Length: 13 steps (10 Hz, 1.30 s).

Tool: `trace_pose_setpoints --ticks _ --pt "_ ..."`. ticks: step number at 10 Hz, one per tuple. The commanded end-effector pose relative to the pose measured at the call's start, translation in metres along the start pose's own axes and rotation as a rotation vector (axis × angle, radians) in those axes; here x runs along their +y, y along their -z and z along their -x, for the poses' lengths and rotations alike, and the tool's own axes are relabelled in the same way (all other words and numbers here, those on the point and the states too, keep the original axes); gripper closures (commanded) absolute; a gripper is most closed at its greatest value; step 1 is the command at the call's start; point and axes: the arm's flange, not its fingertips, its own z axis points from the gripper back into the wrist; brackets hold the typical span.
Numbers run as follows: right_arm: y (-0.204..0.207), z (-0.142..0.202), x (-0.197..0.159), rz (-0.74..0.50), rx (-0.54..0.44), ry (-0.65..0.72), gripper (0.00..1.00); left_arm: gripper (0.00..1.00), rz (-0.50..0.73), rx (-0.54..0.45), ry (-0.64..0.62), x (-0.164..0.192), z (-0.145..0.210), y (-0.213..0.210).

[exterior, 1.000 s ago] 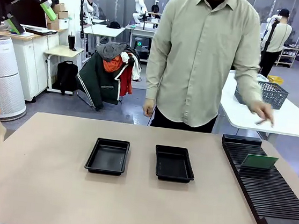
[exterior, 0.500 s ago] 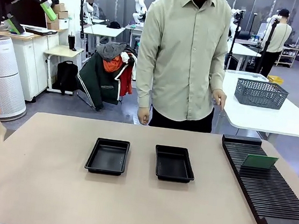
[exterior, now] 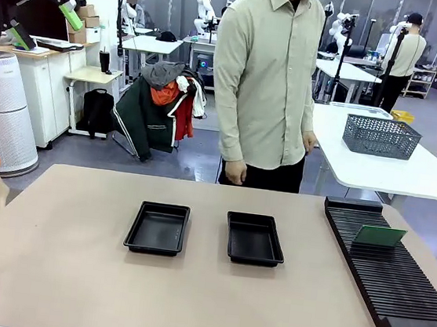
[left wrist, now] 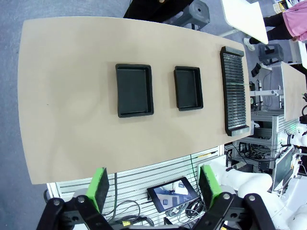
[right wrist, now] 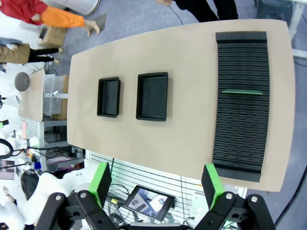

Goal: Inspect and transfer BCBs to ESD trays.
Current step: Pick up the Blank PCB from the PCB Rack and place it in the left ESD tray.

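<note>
BCB (exterior: 379, 235) upright in slotted rack (exterior: 397, 290); my left gripper (left wrist: 153, 172) and right gripper (right wrist: 155, 170) hang high above table (exterior: 64, 272), jaws wide, empty.

Tan table (exterior: 58, 256) spans near scene. Long black slotted rack (exterior: 405, 295) at its right end, running near to far. Person in pale shirt (exterior: 268, 74) stands at far edge, centre. Far right: white table (exterior: 406, 177) carrying grey mesh basket (exterior: 381, 136). Far left: heaped jackets (exterior: 157, 113), black backpack (exterior: 97, 110), white cylindrical unit (exterior: 3, 111).
</note>
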Motion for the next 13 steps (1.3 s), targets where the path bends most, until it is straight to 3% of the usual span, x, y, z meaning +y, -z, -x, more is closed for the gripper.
trace_pose_setpoints --ticks 1,5,6,8,13 --pt "0.009 0.001 -0.001 0.096 -0.001 -0.183 0.0 0.0 0.009 -0.001 0.002 0.001 0.0 -0.001" --pt "0.048 0.006 -0.038 0.192 0.016 -0.597 0.0 0.0 0.009 -0.001 0.002 0.001 0.0 -0.001" --pt "0.056 0.011 -0.051 0.211 0.093 -0.719 0.0 0.0 0.009 -0.001 0.002 0.001 0.0 -0.001" --pt "0.088 0.009 -0.066 0.189 0.126 -0.956 0.0 0.0 0.009 -0.001 0.002 0.001 0.0 -0.001" --pt "0.164 0.002 -0.106 0.263 0.254 -1.323 0.0 0.0 0.009 -0.001 0.002 0.001 0.0 -0.001"
